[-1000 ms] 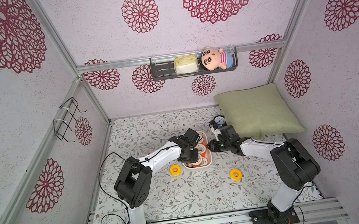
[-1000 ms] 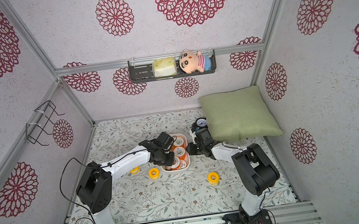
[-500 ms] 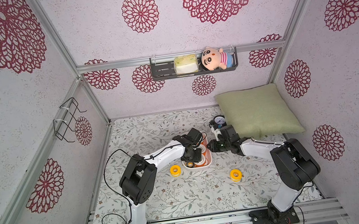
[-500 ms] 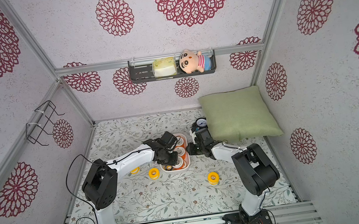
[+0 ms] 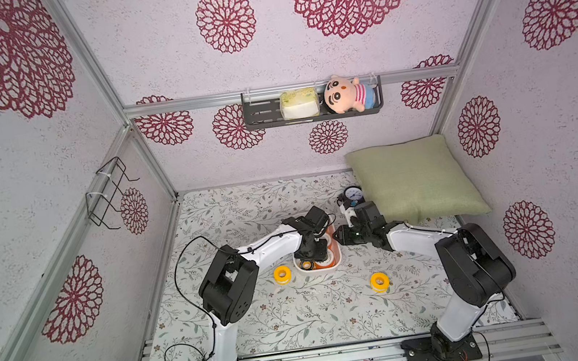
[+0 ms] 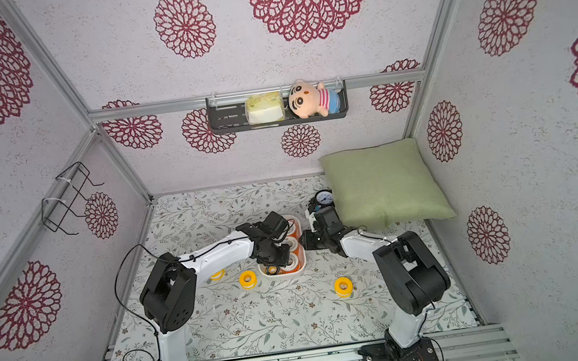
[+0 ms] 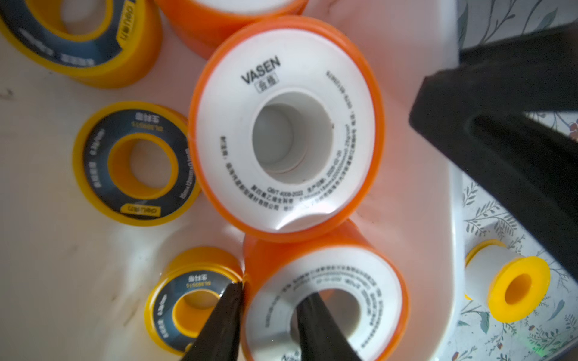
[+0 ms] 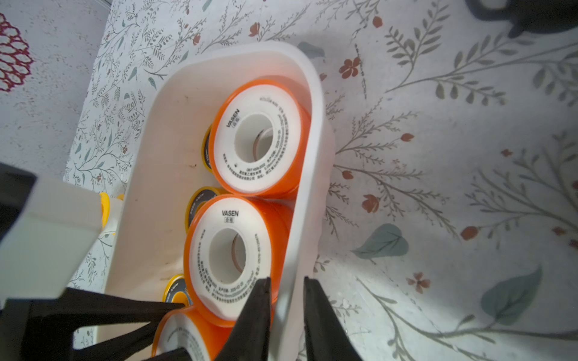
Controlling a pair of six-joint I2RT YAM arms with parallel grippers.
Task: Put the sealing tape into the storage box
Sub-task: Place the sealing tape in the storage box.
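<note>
Elbow of the left arm has swung in toward the storage box [image 5: 317,272] over the last second. The left gripper [image 7: 272,292] stayed down inside it. Right arm, box and loose spools unchanged.

Left gripper: fingers apart, straddling the wall of an orange-rimmed spool [image 7: 383,308], one finger in its core. The other is outside at the rim, wedged against a yellow-and-black spool [image 7: 169,309]. Can't tell if it pinches the wall or stands clear.

Right gripper [image 8: 286,279]: clamped on the box's long wall, one finger inside, one outside.

Sealing tape in the box:
- Three orange-rimmed faces show along the wall the right gripper holds. The "VASEN" spool [image 7: 286,128] is just ahead of the left gripper.
- Three yellow-and-black ones lie along the opposite side.

Outside, on the desk [image 5: 298,320]:
- One yellow spool [image 5: 282,274] sits just beyond the box wall beside the left gripper.
- Another [image 5: 379,281] is well apart from both grippers.
- A third [image 6: 217,274] peeks out from under the left forearm in a top view.
</note>
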